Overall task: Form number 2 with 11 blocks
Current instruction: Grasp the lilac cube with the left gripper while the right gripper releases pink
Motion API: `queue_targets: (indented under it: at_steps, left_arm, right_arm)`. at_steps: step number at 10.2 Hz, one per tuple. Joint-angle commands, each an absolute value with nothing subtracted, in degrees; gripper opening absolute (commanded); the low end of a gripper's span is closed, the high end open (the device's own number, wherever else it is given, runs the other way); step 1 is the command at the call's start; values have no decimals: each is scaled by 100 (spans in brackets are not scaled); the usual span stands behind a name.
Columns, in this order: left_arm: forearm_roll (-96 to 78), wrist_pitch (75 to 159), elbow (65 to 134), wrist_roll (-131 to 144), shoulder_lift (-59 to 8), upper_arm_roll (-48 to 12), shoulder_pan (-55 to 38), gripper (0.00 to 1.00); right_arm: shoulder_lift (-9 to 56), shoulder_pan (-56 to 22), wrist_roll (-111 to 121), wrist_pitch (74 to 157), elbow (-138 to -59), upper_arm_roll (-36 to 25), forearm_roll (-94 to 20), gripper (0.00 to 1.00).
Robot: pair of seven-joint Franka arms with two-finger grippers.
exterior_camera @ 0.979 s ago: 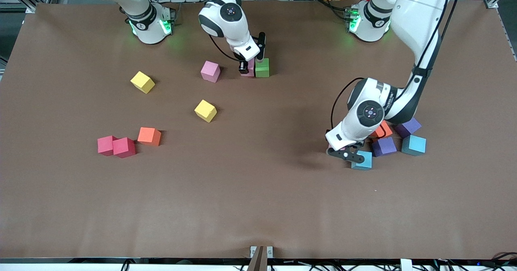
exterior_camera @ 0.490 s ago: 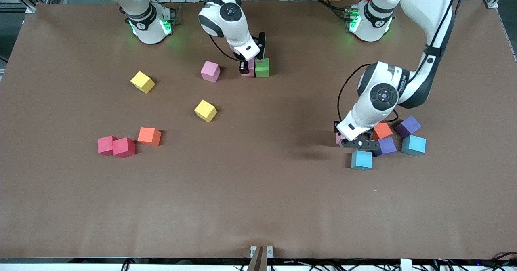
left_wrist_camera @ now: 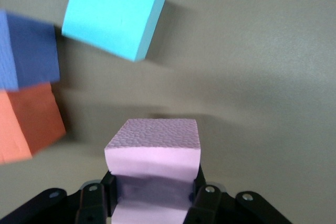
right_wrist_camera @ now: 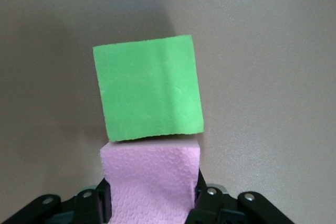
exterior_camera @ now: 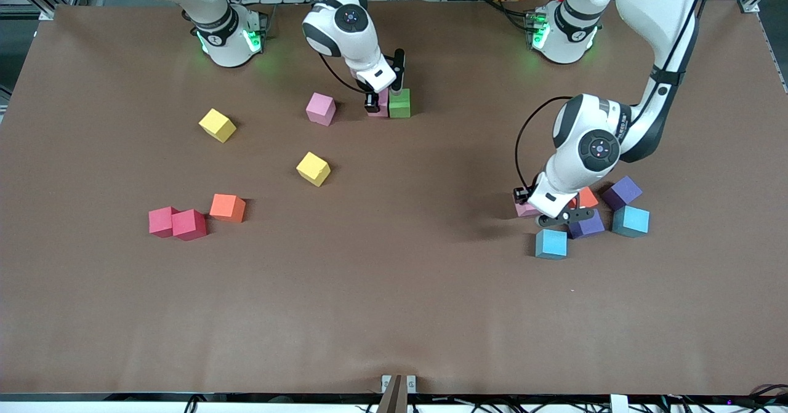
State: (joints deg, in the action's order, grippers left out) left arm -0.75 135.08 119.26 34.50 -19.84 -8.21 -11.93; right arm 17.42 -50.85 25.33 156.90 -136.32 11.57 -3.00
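My right gripper (exterior_camera: 377, 103) (right_wrist_camera: 152, 199) is shut on a pink block (exterior_camera: 383, 101) (right_wrist_camera: 151, 174), which sits flush against a green block (exterior_camera: 400, 103) (right_wrist_camera: 148, 94) on the table. My left gripper (exterior_camera: 529, 207) (left_wrist_camera: 154, 199) is shut on another pink block (exterior_camera: 523, 209) (left_wrist_camera: 153, 153), low over the table beside a cluster of blocks. That cluster has a light blue block (exterior_camera: 551, 244) (left_wrist_camera: 112, 13), an orange one (exterior_camera: 586, 197) (left_wrist_camera: 26, 124) and a purple one (exterior_camera: 588, 223) (left_wrist_camera: 29, 51). A third pink block (exterior_camera: 321, 108) lies loose near the green one.
Toward the right arm's end lie two yellow blocks (exterior_camera: 217, 125) (exterior_camera: 313, 168), an orange block (exterior_camera: 227, 207) and two touching red blocks (exterior_camera: 162, 221) (exterior_camera: 189, 224). A second purple block (exterior_camera: 622, 192) and a teal one (exterior_camera: 630, 221) flank the cluster by my left gripper.
My left gripper has swung with its pink block from over the light blue block to a spot beside the orange one, and its wrist has turned. The right arm has not moved.
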Motion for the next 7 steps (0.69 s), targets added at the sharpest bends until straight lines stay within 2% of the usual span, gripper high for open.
queue_targets:
  at_steps: [1, 3, 6, 7]
  left_arm:
    - [-211, 13509, 12593, 4487, -1241, -1160, -976, 41]
    - [-211, 13509, 12788, 5505, -985, -1361, -967, 39]
    - [-158, 13509, 12832, 7352, -984, -2239, -520, 39]
    - [-141, 13509, 12832, 7704, -993, -2328, -501, 39]
  right_arm:
    - [1907, -5221, 2356, 15935, -13676, 1081, -281, 52]
    - [1907, -5212, 2320, 15943, -13658, 1081, -281, 100]
    - [1881, -5151, 2312, 15926, -13641, 1081, -281, 100]
    - [1829, -5133, 2312, 15874, -13641, 1081, -281, 100]
